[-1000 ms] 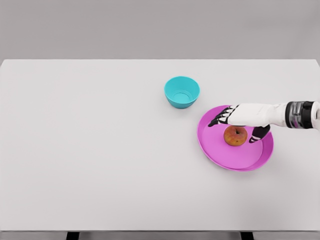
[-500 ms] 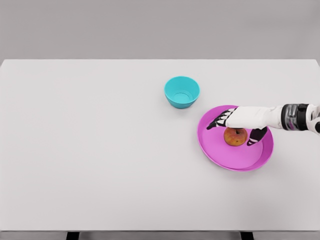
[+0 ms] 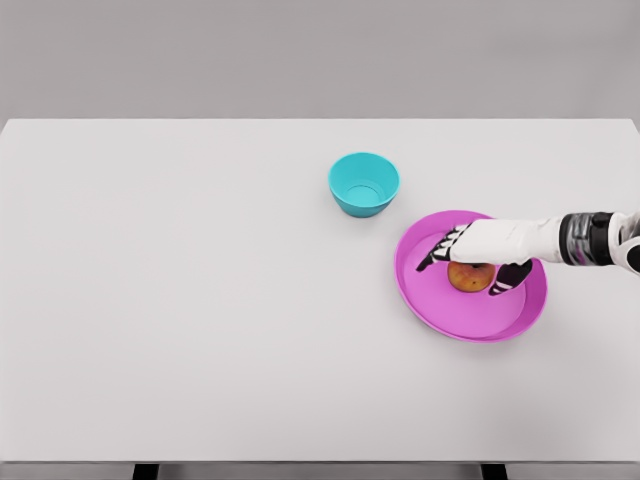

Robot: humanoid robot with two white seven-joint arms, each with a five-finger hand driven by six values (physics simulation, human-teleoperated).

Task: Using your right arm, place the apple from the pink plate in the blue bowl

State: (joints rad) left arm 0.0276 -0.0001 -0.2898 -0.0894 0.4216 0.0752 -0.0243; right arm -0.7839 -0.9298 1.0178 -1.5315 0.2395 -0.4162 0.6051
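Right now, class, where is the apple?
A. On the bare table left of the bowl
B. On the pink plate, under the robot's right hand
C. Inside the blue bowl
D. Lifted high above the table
B. The apple lies on the pink plate, partly covered by the right hand whose fingers are spread over it; the blue bowl holds nothing.
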